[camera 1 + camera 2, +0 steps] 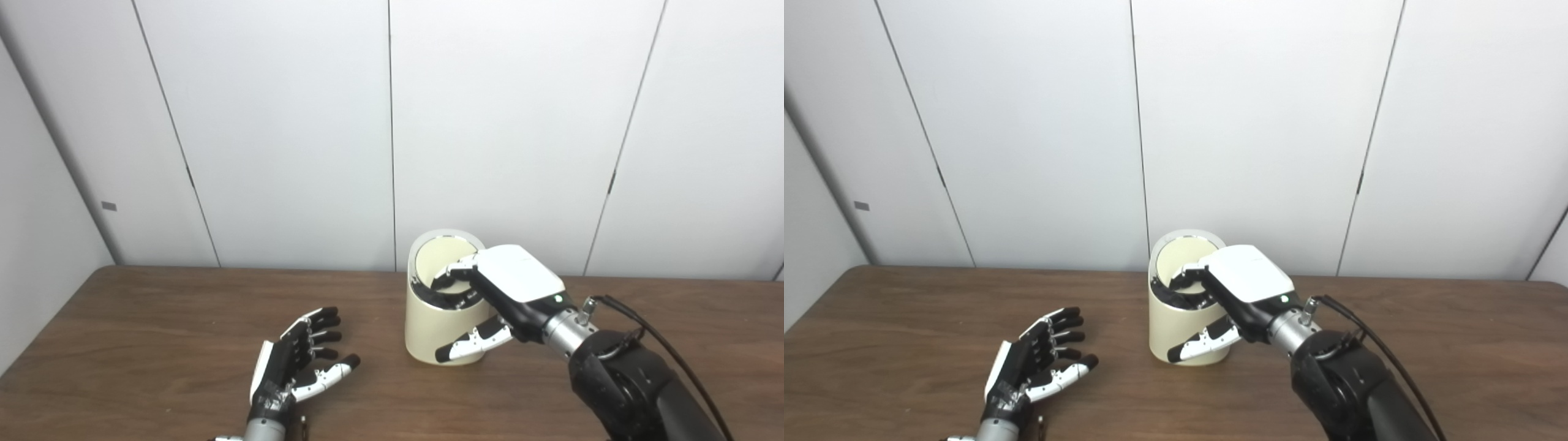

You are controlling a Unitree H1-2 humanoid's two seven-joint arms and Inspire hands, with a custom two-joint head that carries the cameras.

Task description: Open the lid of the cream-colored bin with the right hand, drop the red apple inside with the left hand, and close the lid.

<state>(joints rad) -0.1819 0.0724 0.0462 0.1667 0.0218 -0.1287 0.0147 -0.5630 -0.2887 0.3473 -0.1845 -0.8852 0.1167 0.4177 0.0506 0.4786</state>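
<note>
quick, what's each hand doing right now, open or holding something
Left hand: open, palm facing inward, holding nothing.
Right hand: fingers on the lid of the bin, thumb against its side; firm grip cannot be told.

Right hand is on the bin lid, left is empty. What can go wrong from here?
1. No apple shows in either view, and the left hand is held open and empty above the table, so the drop step may have nothing to drop.
2. The right hand presses on the lid at the top of the tall bin with only its thumb against the wall, so a push might tip or slide it.
</note>
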